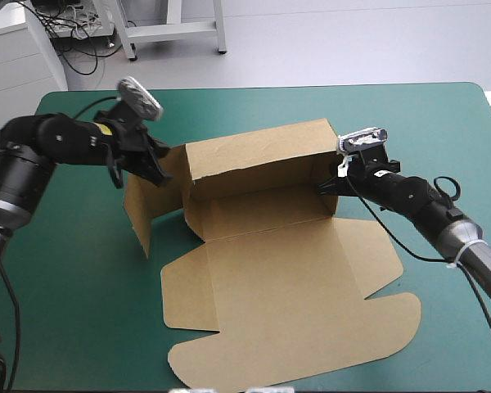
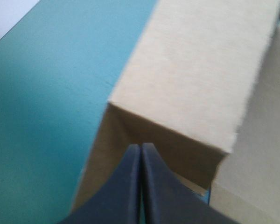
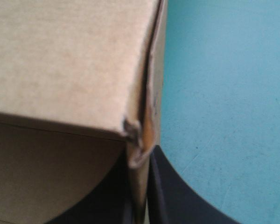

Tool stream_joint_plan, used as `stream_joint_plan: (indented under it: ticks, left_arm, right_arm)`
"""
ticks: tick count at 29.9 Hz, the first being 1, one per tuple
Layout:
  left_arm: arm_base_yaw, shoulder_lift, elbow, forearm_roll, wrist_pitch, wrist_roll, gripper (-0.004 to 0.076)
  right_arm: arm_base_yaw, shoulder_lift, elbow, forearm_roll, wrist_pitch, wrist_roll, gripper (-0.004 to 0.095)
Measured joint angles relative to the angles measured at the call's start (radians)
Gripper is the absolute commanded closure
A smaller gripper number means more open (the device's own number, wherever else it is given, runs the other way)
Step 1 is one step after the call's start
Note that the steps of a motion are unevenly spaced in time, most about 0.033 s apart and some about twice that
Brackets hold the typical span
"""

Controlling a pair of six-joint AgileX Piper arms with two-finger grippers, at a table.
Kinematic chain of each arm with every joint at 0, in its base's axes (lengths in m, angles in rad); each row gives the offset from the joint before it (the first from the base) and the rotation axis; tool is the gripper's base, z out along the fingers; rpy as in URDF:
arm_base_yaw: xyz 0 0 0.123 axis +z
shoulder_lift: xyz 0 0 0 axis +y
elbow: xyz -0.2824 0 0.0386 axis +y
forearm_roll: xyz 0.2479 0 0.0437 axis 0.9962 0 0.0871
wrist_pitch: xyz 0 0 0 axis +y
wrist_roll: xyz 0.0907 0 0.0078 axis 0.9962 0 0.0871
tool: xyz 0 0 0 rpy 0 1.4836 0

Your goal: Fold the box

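1. A small yellow label [image 1: 105, 129] sits on the left arm, too small to read.
2. The left hand [image 1: 157, 173] [image 2: 141, 148] is clenched. Its black fingers meet in one pointed arch, and the tips are in the air above the standing side flap. No board is pinched there.
3. The right hand [image 1: 326, 187] [image 3: 142, 158] is grasping the box [image 1: 286, 270] [image 2: 191, 70] [image 3: 60, 60]. Its fingers are all but closed on the brown sheet at the wall's right end, just below a crumpled corner.
4. The box lies at the middle of the bench [image 1: 82, 278] [image 2: 37, 116] [image 3: 224, 93], on the teal-green cover. One long wall stands upright and spans the gap between the two hands.
5. At the left hand's end, a side flap stands on its edge, angled toward the near edge of the bench.
6. The rest of the board lies flat on the near side of both hands, its rounded tabs close to the near edge.
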Motion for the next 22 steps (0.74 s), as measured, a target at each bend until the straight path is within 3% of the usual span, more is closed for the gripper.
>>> stream_joint_plan:
  ticks: [7,12,17,22]
  left_arm:
    - [0.426,-0.001,0.047,-0.26,-0.007,-0.01,0.0756]
    - [0.667,-0.001,0.202,-0.407,-0.007,-0.058,0.0756]
    - [0.799,-0.001,0.363,-0.517,-0.04,-0.063,0.0756]
    - [0.823,-0.001,0.48,-0.577,-0.077,-0.061,0.0756]
  right_arm:
    - [0.0,0.0,-0.001,-0.004,0.019,0.0,0.0926]
    - [0.0,0.0,-0.002,-0.005,0.022,0.015,0.0926]
    - [0.0,0.0,-0.002,-0.011,0.027,0.036,0.0926]
    - [0.0,0.0,-0.003,-0.014,0.031,0.045,0.0925]
